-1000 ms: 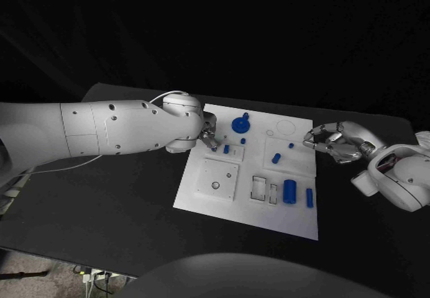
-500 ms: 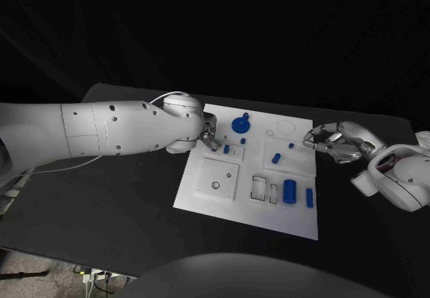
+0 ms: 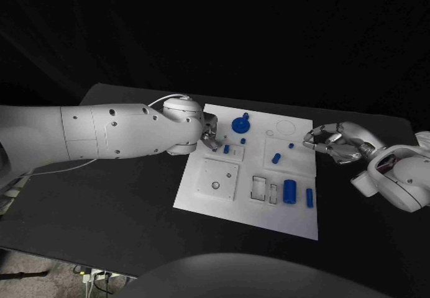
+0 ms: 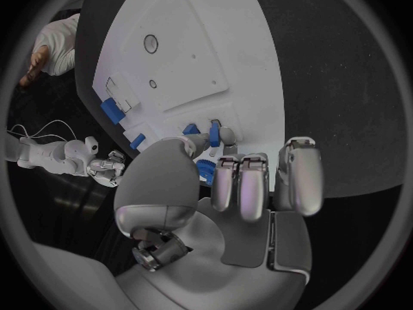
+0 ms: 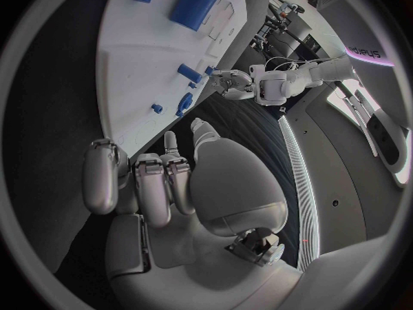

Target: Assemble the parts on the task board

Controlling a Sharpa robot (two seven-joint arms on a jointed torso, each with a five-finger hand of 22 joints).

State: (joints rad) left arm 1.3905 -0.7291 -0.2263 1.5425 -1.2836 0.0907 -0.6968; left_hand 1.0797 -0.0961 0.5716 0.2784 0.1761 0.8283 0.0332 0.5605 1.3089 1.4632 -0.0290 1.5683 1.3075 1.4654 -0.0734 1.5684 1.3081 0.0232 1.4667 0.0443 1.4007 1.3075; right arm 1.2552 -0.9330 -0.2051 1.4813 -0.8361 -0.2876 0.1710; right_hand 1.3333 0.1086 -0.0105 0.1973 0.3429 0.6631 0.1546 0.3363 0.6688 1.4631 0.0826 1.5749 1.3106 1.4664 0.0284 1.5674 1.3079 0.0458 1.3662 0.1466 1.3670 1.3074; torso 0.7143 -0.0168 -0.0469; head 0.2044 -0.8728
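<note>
– Blue peg (image 3: 227, 149) sits on the board (image 3: 224, 205)'s near-left part, left robot hand (image 3: 210, 138) over it, fingers curled, holding a small blue part.
– Hold still, then let go. Right robot hand (image 3: 333, 142) hangs curled, empty, off the board's right edge.

- Black table (image 3: 107, 211): matte dark top, carries everything.
- White task board (image 3: 224, 208): lies flat at the table's centre, its long axis running from 12 to 6 o'clock, slightly skewed; small blue parts (image 3: 289, 191) sit on its surface.
</note>
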